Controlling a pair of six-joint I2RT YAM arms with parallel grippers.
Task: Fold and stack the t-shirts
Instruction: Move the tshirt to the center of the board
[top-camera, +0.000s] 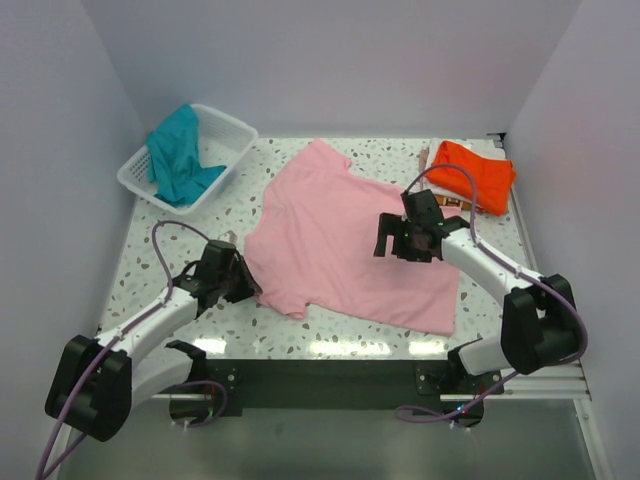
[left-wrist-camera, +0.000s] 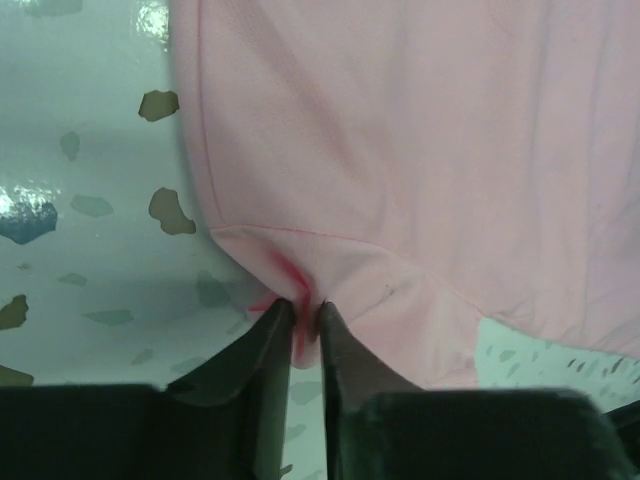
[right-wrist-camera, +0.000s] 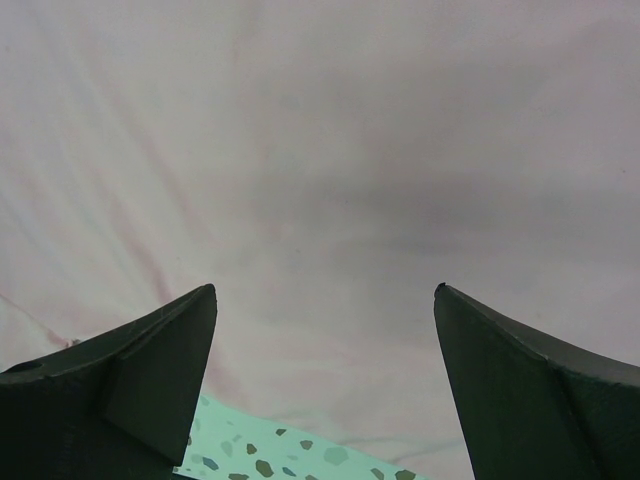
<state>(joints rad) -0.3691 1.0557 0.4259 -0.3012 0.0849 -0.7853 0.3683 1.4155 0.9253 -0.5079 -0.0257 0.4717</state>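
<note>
The left gripper (left-wrist-camera: 305, 308) is pinching the near-left edge of the pink t-shirt (top-camera: 335, 235), which is lying spread on the table (top-camera: 238, 192). The right gripper (right-wrist-camera: 325, 292) is hanging wide open over its right half.

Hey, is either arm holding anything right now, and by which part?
The left gripper is shut on the pink t-shirt, pinching its near sleeve on the left side. The right gripper hangs open over that shirt, holding nothing.
</note>
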